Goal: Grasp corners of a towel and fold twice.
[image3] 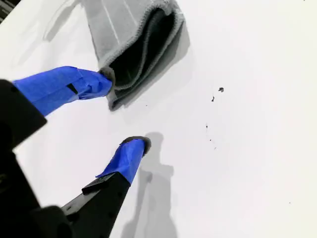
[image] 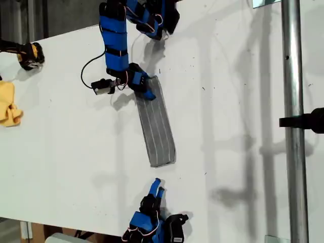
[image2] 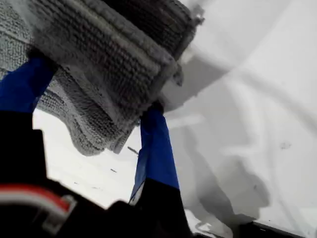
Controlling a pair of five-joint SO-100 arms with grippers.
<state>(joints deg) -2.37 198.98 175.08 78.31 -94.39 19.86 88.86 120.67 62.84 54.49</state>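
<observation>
The towel [image: 157, 129] is folded into a narrow grey striped strip that lies on the white table [image: 228, 101]. My first gripper [image: 146, 90] is shut on the strip's far end, and its wrist view shows thick folded layers [image2: 99, 64] bunched between the blue fingers [image2: 156, 148]. My second gripper [image: 158, 187] stands open just short of the near end. Close up, that end [image3: 133, 39] shows stacked layers, with one fingertip [image3: 96, 82] close to its corner [image3: 115, 101] and the other fingertip [image3: 131, 148] apart on bare table.
A yellow cloth [image: 9, 105] and a black-and-yellow object [image: 29, 54] sit at the exterior view's left edge. A metal pole [image: 292, 126] with a black clamp [image: 309, 120] runs down the exterior view's right. The table's front edge [image: 76, 228] passes beside the second arm's base.
</observation>
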